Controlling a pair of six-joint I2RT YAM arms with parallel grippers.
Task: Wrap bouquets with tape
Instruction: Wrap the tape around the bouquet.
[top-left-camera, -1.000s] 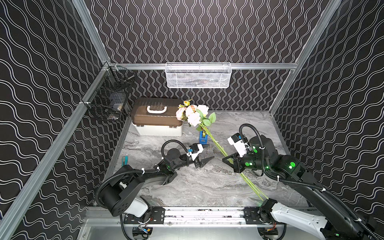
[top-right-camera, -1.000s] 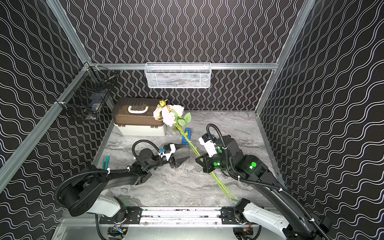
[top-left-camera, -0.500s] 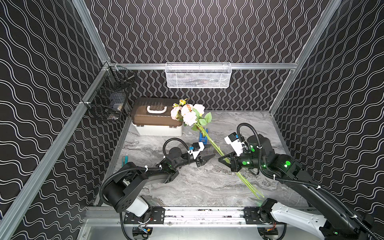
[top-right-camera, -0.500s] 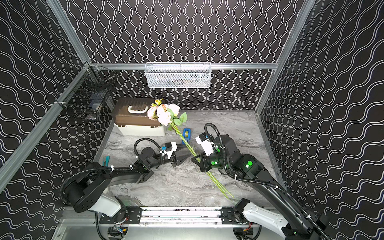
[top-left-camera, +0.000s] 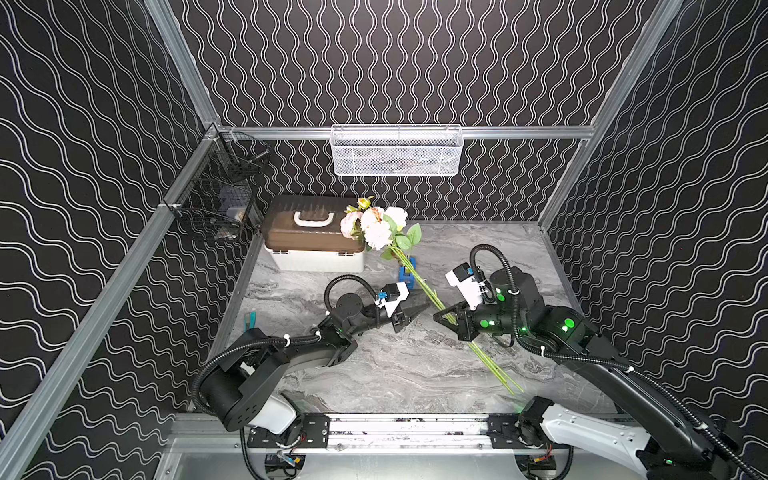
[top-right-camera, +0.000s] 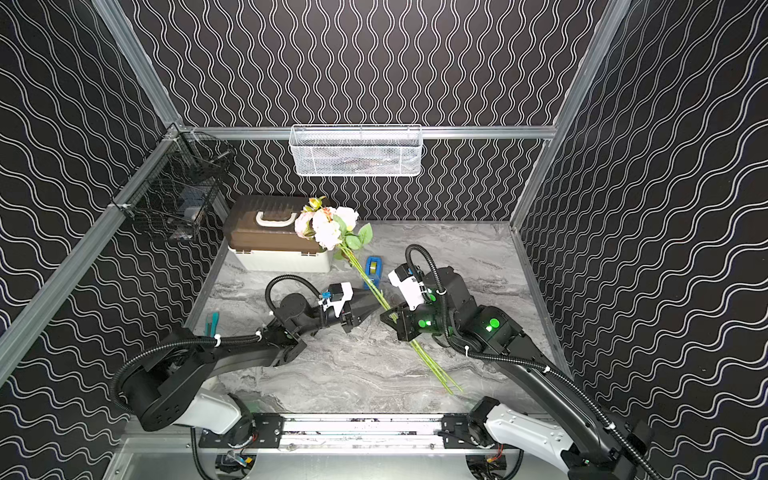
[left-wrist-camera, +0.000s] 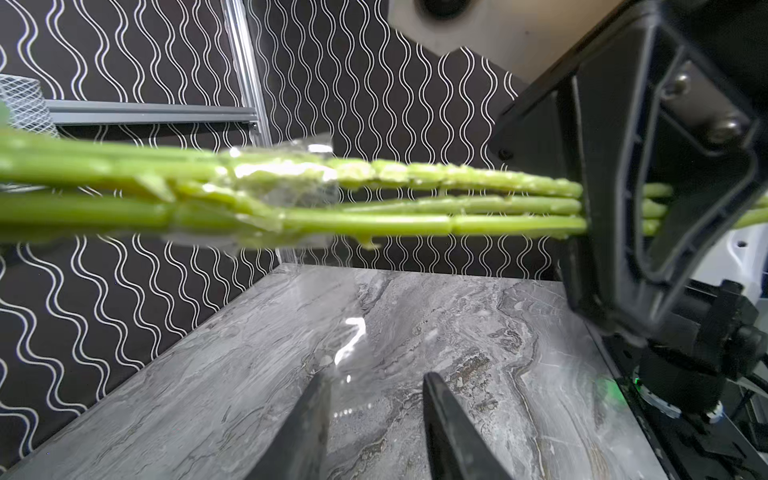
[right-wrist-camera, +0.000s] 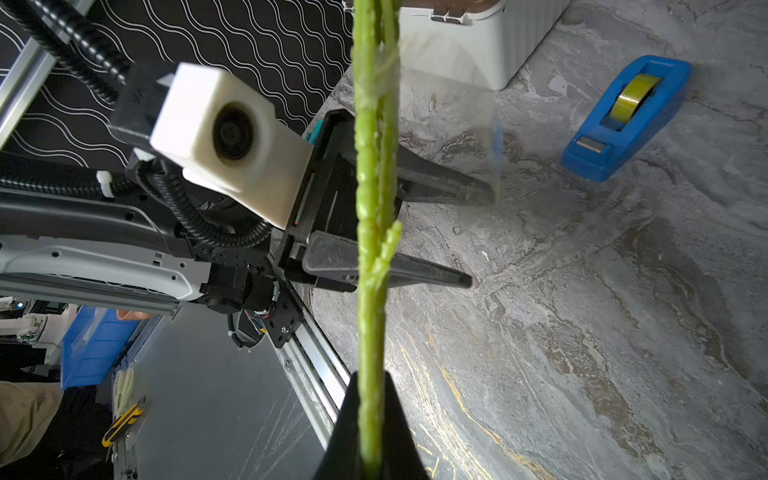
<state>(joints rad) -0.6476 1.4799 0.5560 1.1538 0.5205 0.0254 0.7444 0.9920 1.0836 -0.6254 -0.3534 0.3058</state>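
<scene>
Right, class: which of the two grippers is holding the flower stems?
The right gripper: its jaws are shut on the stems. The left gripper sits beside them with jaws apart, gripping no stem.

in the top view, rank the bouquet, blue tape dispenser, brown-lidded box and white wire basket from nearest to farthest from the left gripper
1. bouquet, stems passing just off the left gripper's jaw tips
2. blue tape dispenser, on the table just beyond the stems
3. brown-lidded box, back left by the wall
4. white wire basket, hung on the back wall
</scene>
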